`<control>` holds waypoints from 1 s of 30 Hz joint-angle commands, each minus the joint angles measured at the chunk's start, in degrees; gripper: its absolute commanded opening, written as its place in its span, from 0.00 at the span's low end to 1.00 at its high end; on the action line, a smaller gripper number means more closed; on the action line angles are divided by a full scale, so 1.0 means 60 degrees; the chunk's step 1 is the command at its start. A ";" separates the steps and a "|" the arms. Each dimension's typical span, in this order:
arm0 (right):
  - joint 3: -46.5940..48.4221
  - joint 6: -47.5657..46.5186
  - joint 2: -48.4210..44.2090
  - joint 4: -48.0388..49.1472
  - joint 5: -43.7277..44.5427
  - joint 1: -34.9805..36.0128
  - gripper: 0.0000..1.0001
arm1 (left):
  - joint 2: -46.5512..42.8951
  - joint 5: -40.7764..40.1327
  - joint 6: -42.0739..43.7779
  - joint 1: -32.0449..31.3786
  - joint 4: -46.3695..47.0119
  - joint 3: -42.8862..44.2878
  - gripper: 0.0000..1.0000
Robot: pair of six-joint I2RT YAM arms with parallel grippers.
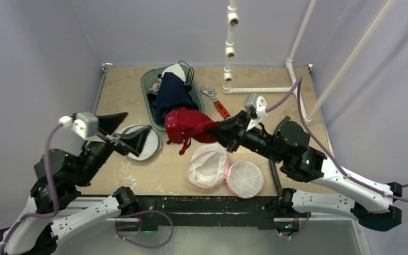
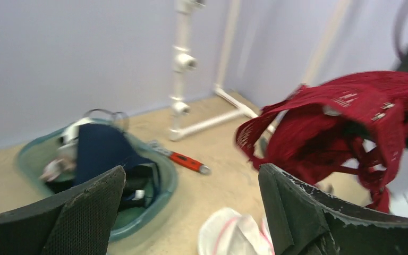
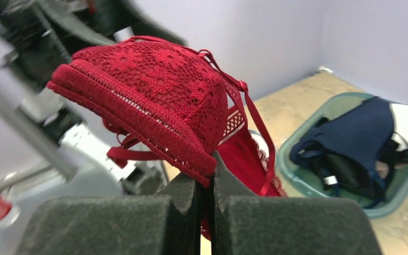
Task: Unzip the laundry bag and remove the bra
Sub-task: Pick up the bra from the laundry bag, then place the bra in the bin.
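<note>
The red lace bra (image 1: 188, 126) is held clear of the table, pinched at its band by the right gripper (image 1: 213, 127), whose fingers are pressed together on the fabric. From the jaws it hangs leftward and down, cups and straps drooping between the teal bin (image 1: 144, 90) behind and the unzipped mesh laundry bag (image 1: 210, 166) in front. The left gripper (image 1: 127, 132) is spread wide, holds nothing, and stands well apart to the left. Setting the bra down is judged to fall to the right arm alone.

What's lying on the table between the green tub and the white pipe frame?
An adjustable wrench with a red handle lies flat between the tub and the pipe frame. It shows clearest in the top view.
</note>
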 commanded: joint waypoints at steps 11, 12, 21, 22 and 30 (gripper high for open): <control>0.2828 0.1575 0.3982 0.0295 -0.0356 -0.2664 0.00 | -0.1087 -0.6771 -0.2799 -0.0044 -0.1724 -0.0140 0.95; 0.3019 0.1649 0.4325 0.0347 -0.0650 -0.2830 0.00 | -0.1103 -0.6864 -0.3091 -0.0036 -0.1869 -0.0202 0.95; 0.5775 0.2511 0.7450 0.0706 -0.2152 -0.3696 0.00 | -0.1584 -0.7431 -0.5504 -0.0030 -0.2707 -0.1431 0.92; 0.6102 0.2515 0.7796 0.0605 -0.2240 -0.3765 0.00 | -0.1623 -0.7382 -0.5573 -0.0047 -0.2690 -0.1555 0.92; 0.8500 0.2405 0.9957 0.0007 -0.2738 -0.4211 0.00 | -0.1518 -0.7302 -0.5854 -0.0042 -0.2907 -0.1777 0.92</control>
